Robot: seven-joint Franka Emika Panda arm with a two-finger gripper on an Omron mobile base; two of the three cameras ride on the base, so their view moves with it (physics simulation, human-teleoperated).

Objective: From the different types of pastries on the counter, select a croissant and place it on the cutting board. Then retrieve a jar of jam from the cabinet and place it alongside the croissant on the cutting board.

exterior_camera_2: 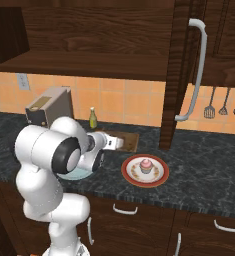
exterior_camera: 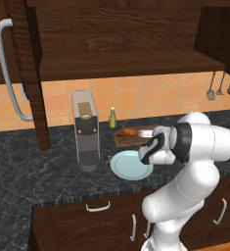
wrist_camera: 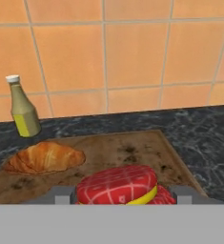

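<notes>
A golden-brown croissant [wrist_camera: 44, 157] lies on the left part of the wooden cutting board [wrist_camera: 132, 150]. My gripper [wrist_camera: 120, 196] is low over the board's near right part, shut on the jar of jam [wrist_camera: 118, 185], whose red checked lid sits between the two fingertips [wrist_camera: 61, 195]. In the left base view the croissant [exterior_camera: 127, 132] rests on the board [exterior_camera: 136, 141] just left of my gripper [exterior_camera: 153, 133]. The hand [exterior_camera_2: 114, 143] reaches over the board [exterior_camera_2: 130, 141] in the right base view. The cabinet [exterior_camera: 126, 63] above stands open, its shelf bare.
A yellow-green bottle [wrist_camera: 23, 107] stands against the tiled wall behind the board. On the dark counter [exterior_camera: 38, 171] are a coffee machine [exterior_camera: 85, 130] and a light-blue plate [exterior_camera: 131, 165]. A red plate [exterior_camera_2: 145, 171] carries a pale cupcake. The open cabinet doors [exterior_camera_2: 181, 75] hang at both sides.
</notes>
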